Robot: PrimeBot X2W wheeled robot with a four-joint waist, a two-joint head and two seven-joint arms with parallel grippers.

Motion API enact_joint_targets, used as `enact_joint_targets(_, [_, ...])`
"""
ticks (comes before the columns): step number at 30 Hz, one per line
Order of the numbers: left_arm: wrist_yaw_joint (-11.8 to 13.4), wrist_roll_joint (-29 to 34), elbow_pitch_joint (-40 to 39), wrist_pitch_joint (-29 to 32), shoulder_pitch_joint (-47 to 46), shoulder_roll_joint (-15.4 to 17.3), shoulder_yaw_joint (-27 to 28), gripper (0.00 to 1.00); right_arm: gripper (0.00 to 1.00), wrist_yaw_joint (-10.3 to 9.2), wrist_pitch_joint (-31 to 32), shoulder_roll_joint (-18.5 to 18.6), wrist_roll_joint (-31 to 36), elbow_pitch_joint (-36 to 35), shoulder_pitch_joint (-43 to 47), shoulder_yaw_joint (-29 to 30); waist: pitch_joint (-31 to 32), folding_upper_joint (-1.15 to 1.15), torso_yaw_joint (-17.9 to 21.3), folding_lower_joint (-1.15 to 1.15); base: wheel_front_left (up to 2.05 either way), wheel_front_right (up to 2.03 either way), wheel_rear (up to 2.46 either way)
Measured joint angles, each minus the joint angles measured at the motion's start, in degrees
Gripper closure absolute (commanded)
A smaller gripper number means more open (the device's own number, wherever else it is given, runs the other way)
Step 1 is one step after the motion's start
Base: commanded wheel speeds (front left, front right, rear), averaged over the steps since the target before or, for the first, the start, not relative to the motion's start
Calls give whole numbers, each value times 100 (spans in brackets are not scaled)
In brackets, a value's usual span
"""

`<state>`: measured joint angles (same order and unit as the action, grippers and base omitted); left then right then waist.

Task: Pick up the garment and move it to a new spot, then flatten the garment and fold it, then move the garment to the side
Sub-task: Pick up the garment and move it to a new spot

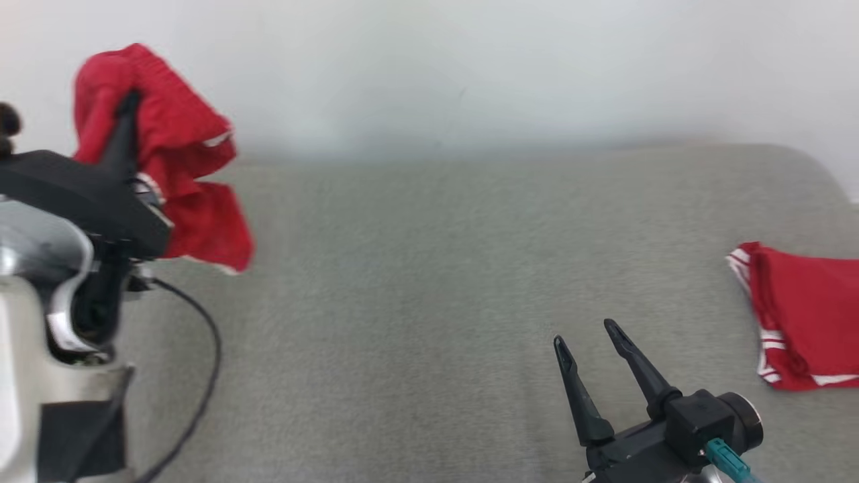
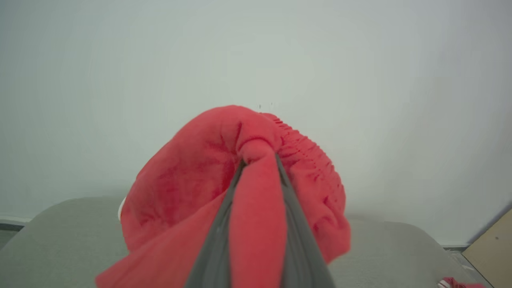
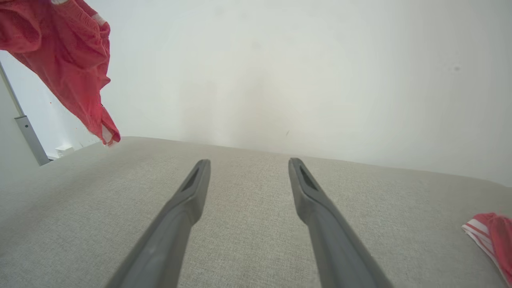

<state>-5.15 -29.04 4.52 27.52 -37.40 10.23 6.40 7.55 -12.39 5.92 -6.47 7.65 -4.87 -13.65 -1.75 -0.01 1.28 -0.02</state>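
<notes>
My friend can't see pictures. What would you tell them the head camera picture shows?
The robot's left pincer, at the upper left, holds a bunched red garment up in the air. The right pincer is open and empty at the lower right, and a second red garment with white stripes lies on the grey padded surface at the right edge.

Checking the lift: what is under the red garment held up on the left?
The grey padded surface lies below the hanging red garment, pinched in the jaws of the left gripper. The left arm covers the cloth's lower left, so contact there cannot be seen.
</notes>
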Motion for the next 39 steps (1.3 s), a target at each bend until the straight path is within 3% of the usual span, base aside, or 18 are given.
enact_joint_targets(6, [-92, -123, -398, -169, 296, -422, -595, 100, 0, 0, 32, -25, 23, -30, 51, -4, 227, 0, 470, 0, 0, 0, 0])
enact_joint_targets(13, [-89, -181, -243, -609, 799, -653, -1207, 100, 0, 0, 105, -7, 26, -108, 119, -65, 293, 0, 1122, 1, 0, 0, 0])
enact_joint_targets(16, [-37, -248, 81, -864, 1042, -699, -1410, 100, 0, 0, 127, 20, 15, -127, 108, -91, 280, 1, 1408, 1, 0, 0, 0])
enact_joint_targets(27, [108, 625, 1855, -1747, 1483, -672, -2118, 100, 0, 0, 113, 29, -49, -124, 50, -123, 67, 2, 2283, 1, 0, 0, 0])
enact_joint_targets(28, [108, 677, 1991, -1814, 1483, -678, -2192, 85, 0, 0, 103, 26, -49, -119, 50, -121, 35, 2, 2320, 2, 0, 0, 0])
enact_joint_targets(30, [112, 755, 2098, -1891, 1483, -687, -2264, 0, 0, 0, 103, 22, -49, -115, 50, -119, 2, 1, 2345, 2, 0, 0, 0])
enact_joint_targets(39, [163, 809, 2351, -2825, 1451, -730, -2721, 0, 0, 0, 101, -3, -41, -111, 71, -25, -52, 2, 2128, 2, 0, 0, 0])
